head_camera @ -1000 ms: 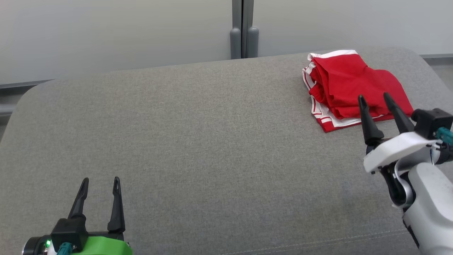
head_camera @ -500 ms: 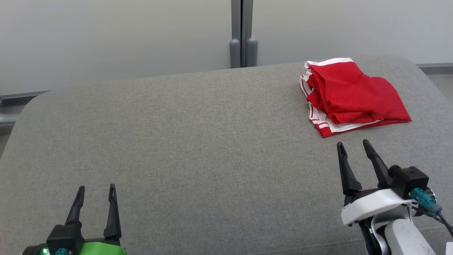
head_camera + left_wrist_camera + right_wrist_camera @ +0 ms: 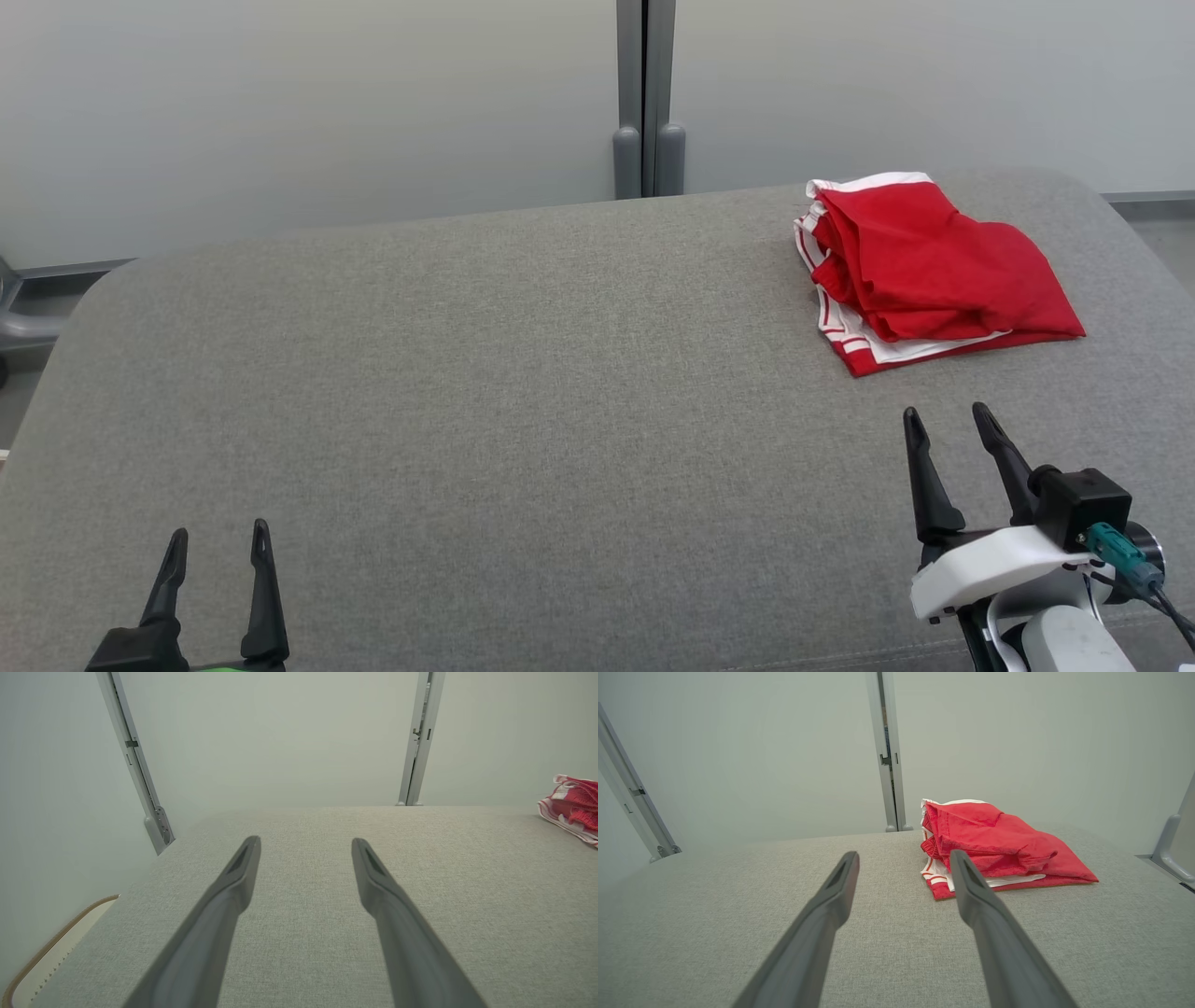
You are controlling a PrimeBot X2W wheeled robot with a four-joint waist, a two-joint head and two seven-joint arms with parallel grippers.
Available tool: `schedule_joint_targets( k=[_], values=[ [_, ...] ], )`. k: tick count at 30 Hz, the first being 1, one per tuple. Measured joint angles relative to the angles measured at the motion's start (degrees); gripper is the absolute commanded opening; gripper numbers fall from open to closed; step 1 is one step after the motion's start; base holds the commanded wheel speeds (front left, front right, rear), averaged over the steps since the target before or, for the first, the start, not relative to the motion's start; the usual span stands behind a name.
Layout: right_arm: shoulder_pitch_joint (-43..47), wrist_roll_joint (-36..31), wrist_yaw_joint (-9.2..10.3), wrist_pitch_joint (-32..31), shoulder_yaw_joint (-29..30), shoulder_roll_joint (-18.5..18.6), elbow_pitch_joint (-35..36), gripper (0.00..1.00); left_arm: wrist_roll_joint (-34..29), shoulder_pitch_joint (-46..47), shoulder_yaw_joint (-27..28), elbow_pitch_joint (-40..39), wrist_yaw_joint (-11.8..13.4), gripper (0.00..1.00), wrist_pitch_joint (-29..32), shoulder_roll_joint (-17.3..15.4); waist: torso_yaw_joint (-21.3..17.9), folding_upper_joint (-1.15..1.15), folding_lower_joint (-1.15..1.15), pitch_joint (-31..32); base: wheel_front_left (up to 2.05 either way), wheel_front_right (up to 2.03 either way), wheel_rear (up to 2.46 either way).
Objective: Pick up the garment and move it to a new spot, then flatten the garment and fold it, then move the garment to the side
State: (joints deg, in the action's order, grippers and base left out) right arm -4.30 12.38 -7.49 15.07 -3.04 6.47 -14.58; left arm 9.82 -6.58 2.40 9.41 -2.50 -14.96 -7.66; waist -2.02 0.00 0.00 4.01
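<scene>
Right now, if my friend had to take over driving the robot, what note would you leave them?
Left gripper: open, empty, low at the near left.
Right gripper: open, empty, pointing at the garment from just short of it, not touching.
Red fabric garment with white striped trim: lies in a folded stack at the far right of the grey fabric-covered surface.
Done, by the look of it: garment folded and set to the side.
Left: probably nothing but a check that the fold is tidy; the layers look slightly uneven.
</scene>
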Motion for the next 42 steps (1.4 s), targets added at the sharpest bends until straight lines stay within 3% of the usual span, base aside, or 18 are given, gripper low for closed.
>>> schedule_joint_targets(
  k=[24, 25, 31, 42],
  values=[
    [0.15, 1.14, 0.00, 0.00, -1.54, 0.69, -0.62, 1.00, 1.09, -0.96, 0.69, -1.01, -0.11, 1.00, 0.00, 0.52, -0.58, 0.00, 0.00, -0.11, 0.00, 0.00, 0.00],
    [0.25, 1.14, 0.00, 0.00, -1.56, 0.65, -0.75, 0.00, 1.13, -0.98, 0.71, -0.94, -0.09, 0.00, 0.01, 0.60, -0.56, 0.00, 0.00, -0.14, 0.00, 0.00, 0.00],
    [2.90, 1.48, 0.00, -0.47, -1.60, -0.42, -3.70, 0.00, 1.56, -1.37, 0.49, 2.35, -0.09, 0.00, 0.42, 1.92, -0.55, 0.00, 0.00, -0.18, 0.00, 0.00, 0.00],
    [2.20, 12.33, 0.00, -5.36, 1.23, -0.79, -4.19, 0.00, 13.18, -0.95, -0.30, 2.68, -0.54, 0.00, 1.80, 2.46, -0.31, 0.00, 0.00, -0.58, 0.00, 0.00, 0.00]
  ],
)
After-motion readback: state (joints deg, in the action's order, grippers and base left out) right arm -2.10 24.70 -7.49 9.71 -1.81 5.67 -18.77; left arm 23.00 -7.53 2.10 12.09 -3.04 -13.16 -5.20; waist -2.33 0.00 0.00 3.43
